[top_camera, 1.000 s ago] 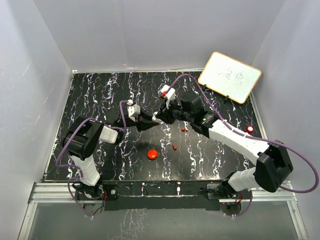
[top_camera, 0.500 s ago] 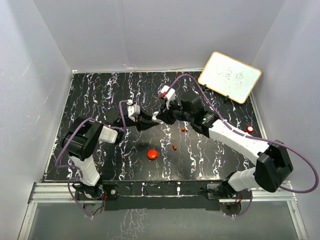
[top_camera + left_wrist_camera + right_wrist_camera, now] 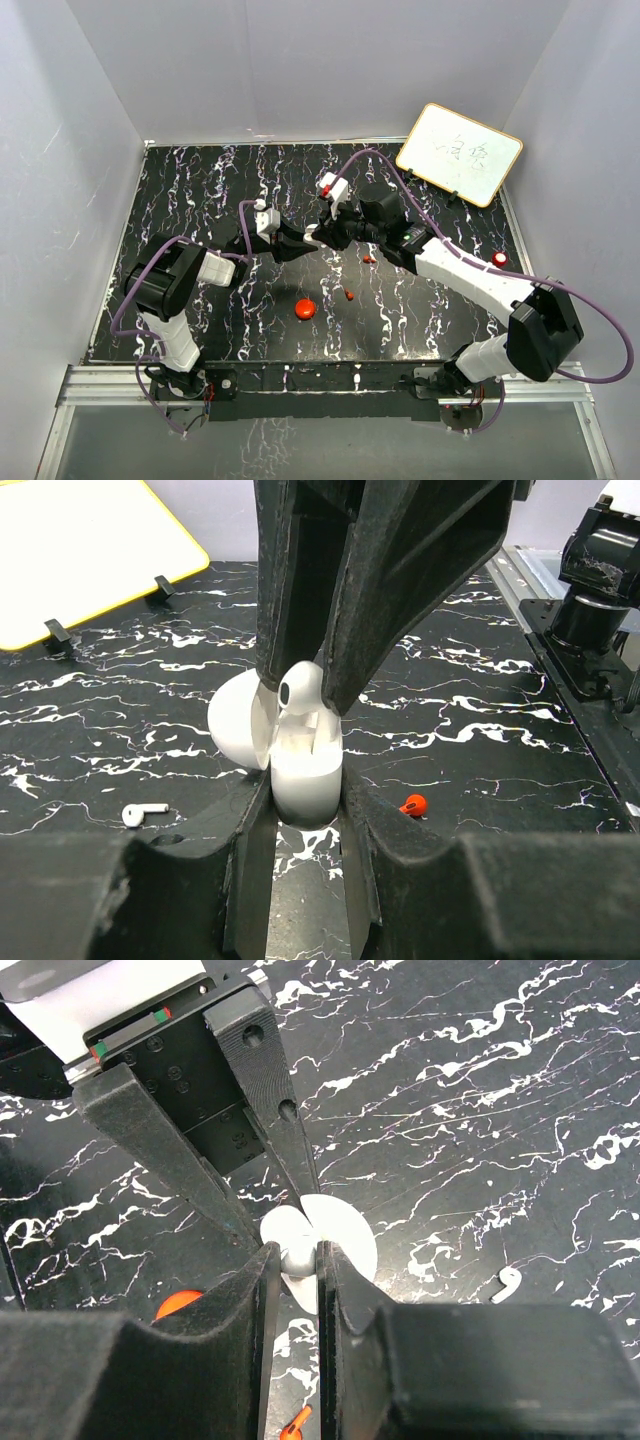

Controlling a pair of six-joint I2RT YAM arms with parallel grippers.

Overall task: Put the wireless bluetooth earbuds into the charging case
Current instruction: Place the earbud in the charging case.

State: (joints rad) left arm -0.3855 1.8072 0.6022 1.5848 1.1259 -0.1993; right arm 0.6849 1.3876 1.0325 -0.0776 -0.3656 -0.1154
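My left gripper point(image 3: 305, 782) is shut on the white charging case point(image 3: 305, 765), held upright with its round lid point(image 3: 238, 725) swung open to the left. My right gripper point(image 3: 297, 1256) comes in from above, shut on a white earbud point(image 3: 299, 685) that sits at the case's open mouth. In the top view the two grippers meet at mid-table: left gripper point(image 3: 303, 241), right gripper point(image 3: 321, 234). Another white earbud point(image 3: 145, 811) lies on the table. Two red earbuds point(image 3: 350, 295) point(image 3: 369, 259) lie close in front of the right arm.
A red round puck point(image 3: 305, 308) lies on the black marbled table point(image 3: 200, 190) in front of the grippers. Another red puck point(image 3: 499, 259) sits near the right edge. A yellow-framed whiteboard point(image 3: 460, 153) leans at the back right. White walls enclose the table.
The right gripper has edged slightly down. The left arm and the loose pieces on the table have not moved.
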